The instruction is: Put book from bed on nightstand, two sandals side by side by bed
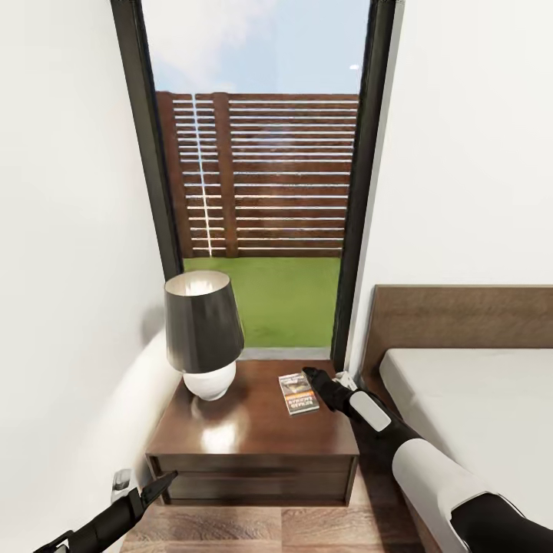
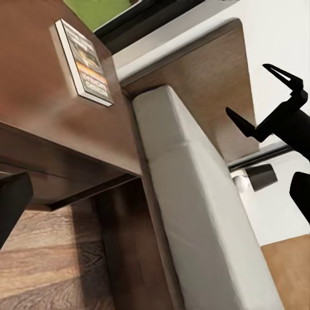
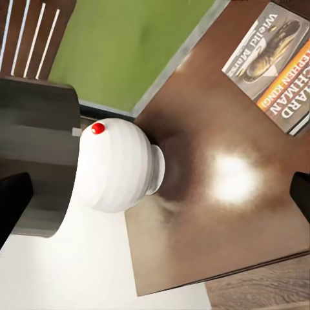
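The book [image 1: 298, 393] lies flat on the nightstand [image 1: 230, 438], near its right rear corner, cover up with the orange band showing [image 3: 278, 58]. My right gripper [image 1: 315, 378] hovers just right of the book, open and holding nothing; from the left wrist view its two fingers [image 2: 246, 88] stand apart above the headboard. My left gripper [image 1: 165, 480] is low at the nightstand's front left corner, open and empty. The bed [image 1: 476, 407] lies to the right of the nightstand. The sandals are out of view.
A dark-shaded lamp [image 1: 201, 322] with a white base [image 3: 119, 165] takes up the nightstand's left rear. A tall black-framed window [image 1: 261, 192] is behind, a white wall close on the left. Wood-plank floor [image 1: 253, 530] runs in front of the nightstand.
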